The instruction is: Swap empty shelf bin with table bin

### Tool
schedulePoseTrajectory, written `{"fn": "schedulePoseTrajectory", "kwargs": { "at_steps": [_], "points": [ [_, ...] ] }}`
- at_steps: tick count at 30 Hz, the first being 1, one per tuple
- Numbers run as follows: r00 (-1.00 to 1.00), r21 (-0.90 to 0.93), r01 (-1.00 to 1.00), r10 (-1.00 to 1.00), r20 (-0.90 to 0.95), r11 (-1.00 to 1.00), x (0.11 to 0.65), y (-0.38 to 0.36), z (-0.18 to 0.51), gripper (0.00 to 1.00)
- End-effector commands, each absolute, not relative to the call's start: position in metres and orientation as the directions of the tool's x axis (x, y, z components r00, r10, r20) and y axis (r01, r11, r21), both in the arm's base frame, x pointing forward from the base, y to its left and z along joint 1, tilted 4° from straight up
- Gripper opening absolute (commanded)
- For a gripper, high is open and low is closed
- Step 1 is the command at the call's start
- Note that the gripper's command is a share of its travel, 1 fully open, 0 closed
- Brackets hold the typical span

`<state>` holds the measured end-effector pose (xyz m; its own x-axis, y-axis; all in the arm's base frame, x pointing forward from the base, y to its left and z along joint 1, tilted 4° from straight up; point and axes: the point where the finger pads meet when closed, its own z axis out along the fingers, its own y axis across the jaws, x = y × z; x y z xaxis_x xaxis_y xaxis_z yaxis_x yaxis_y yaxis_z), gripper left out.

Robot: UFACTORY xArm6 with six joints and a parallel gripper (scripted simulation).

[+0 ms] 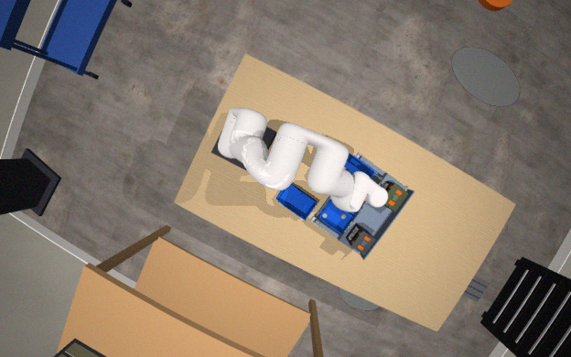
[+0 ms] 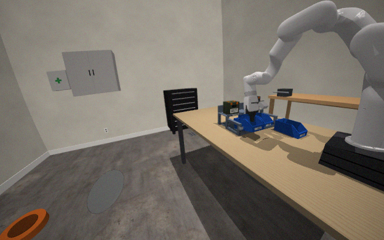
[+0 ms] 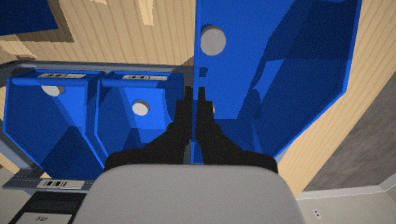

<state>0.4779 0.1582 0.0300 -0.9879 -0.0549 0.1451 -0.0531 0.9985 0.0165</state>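
My gripper (image 3: 194, 98) (image 2: 252, 119) is shut on the thin side wall of a blue open bin (image 3: 310, 30) (image 2: 247, 123) (image 1: 361, 167). Grey round parts show inside this bin. It hangs over the end of the grey-blue shelf (image 2: 224, 120) (image 1: 376, 220); whether it touches the shelf is hidden. In the wrist view, two other blue bins with grey parts, the left bin (image 3: 30, 117) and the right bin (image 3: 111, 120), stand side by side on the shelf behind its front rail. The empty blue bin (image 1: 296, 201) (image 2: 290, 128) (image 3: 25, 17) stands on its base on the table top, in front of the shelf.
A green box (image 1: 395, 196) (image 2: 231, 108) with orange marks and a dark box (image 1: 360, 239) stand on the shelf's raised rear part. The arm's black base (image 2: 360, 166) is on the table (image 1: 454, 220). The shelf's side frame is close beside the held bin.
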Motion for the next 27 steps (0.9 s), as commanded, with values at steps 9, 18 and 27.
{"fn": "schedulePoseTrajectory", "kwargs": {
  "at_steps": [9, 18, 27],
  "points": [
    [-0.989, 0.018, -0.053, -0.055, 0.141, 0.998, 0.4795, 0.1587, 0.0315, 0.0],
    [-0.989, 0.018, -0.053, -0.055, 0.14, 0.998, 0.4797, 0.1588, 0.029, 0.0],
    [-0.989, 0.018, -0.053, -0.055, 0.14, 0.998, 0.4801, 0.1589, 0.0227, 0.0]
  ]
}}
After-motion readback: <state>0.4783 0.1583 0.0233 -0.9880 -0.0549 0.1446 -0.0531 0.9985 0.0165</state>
